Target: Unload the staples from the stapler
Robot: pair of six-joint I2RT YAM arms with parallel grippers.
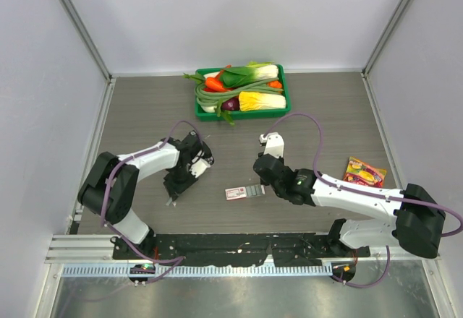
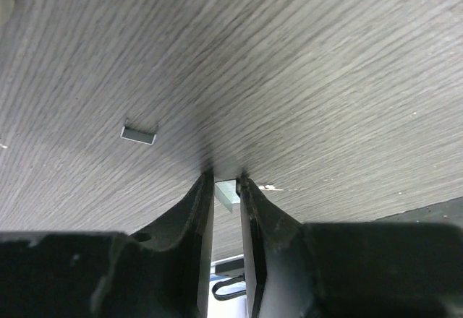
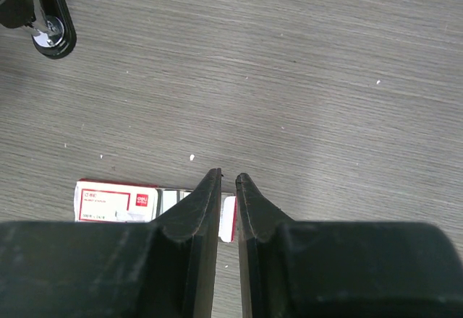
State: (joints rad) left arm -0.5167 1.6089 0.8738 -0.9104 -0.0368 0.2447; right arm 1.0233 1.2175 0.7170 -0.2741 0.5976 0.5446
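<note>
So the left gripper [image 2: 226, 181] is sitting right down at the table [image 1: 318, 115], with its two fingers pulled in to a narrow gap, and it's pinching a small silvery staple strip [image 2: 226, 194] right at the tips, the strip filling the gap from one finger to the other. In the left wrist view a second staple strip [image 2: 138, 134] is lying flat on the wood grain at about 10 o'clock from those tips, near but not touching anything. The right gripper [image 3: 228, 179] is hanging over the right end of the red-and-white staple box [image 3: 116, 201], its fingers leaving just a thin slit with a bit of the box showing through. Honestly I can't tell if it's actually gripping the box or just hovering on top. At 11 o'clock in the right wrist view a black rounded thing with a shiny metal bit is poking in, looking like the stapler [image 3: 52, 35], though I'm not sure. From above, the left gripper is working at 9 o'clock from the box, a green tray [image 1: 249, 115] of vegetables is sitting at 12 o'clock, and a colourful snack packet [image 1: 364, 172] is lying at 3 o'clock.
</note>
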